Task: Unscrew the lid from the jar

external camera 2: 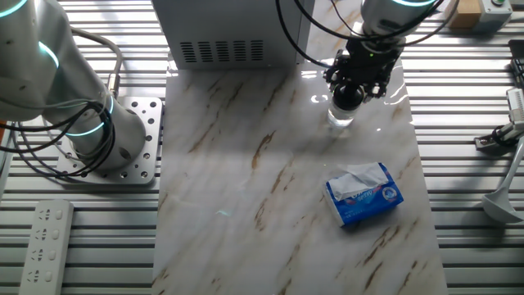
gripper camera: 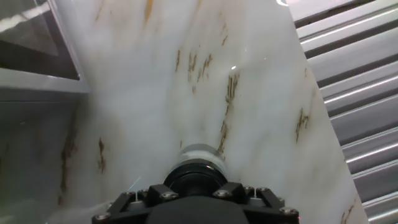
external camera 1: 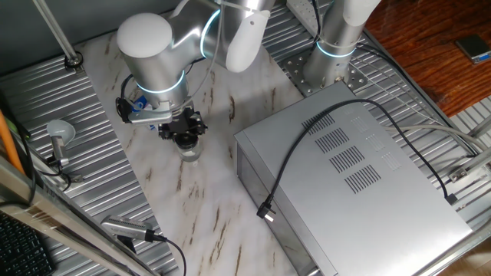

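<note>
Tool (external camera 2: 354, 90) sits right on top of the jar (external camera 2: 341, 120), which stands upright on the marble counter (external camera 2: 246, 197), between the grey metal box (external camera 1: 360, 176) and the slatted edge, well apart from the blue-and-white packet (external camera 2: 364, 194). Hand view shows the black lid (gripper camera: 194, 180) directly under the tool body, roughly centred, with the jar's clear shoulder (gripper camera: 199, 154) peeking out past it. Fingers are visible on both sides of the lid, but I can't tell whether they're clamped on the lid or just around it. My read: I'm at the grip-and-twist stage. Before I rotate I want a firm, centred squeeze on the cap only, not the glass, and the wrist axis in line with the jar's axis so it doesn't tip. Nothing is holding the jar body, so it will likely spin with the lid on this slick marble; I'd press down lightly while turning and watch the glass for co-rotation. Lift only once the thread is free.
</note>
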`<state>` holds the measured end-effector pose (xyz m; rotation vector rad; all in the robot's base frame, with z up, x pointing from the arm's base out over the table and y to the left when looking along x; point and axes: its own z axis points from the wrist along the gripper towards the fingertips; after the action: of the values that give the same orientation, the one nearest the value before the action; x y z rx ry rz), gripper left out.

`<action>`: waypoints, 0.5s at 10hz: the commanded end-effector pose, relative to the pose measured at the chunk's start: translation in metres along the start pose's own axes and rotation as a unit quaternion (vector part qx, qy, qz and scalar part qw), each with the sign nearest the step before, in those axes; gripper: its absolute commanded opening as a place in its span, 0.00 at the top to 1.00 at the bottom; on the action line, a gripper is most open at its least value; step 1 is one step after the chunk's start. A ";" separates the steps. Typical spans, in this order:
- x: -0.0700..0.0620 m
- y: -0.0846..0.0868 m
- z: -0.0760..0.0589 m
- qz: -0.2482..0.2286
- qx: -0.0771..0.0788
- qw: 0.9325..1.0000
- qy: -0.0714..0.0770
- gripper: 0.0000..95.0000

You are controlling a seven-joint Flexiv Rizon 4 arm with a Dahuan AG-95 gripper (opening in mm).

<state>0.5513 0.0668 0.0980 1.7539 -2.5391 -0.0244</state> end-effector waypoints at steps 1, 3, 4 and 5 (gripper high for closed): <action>0.000 0.001 -0.002 0.005 -0.002 1.000 0.000 0.20; 0.000 0.001 -0.002 0.044 -0.013 0.999 0.003 0.20; 0.000 0.001 -0.002 0.075 -0.021 0.997 0.005 0.20; 0.000 0.001 -0.002 0.090 -0.026 0.996 0.006 0.20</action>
<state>0.5509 0.0670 0.0986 1.5700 -2.6234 -0.0563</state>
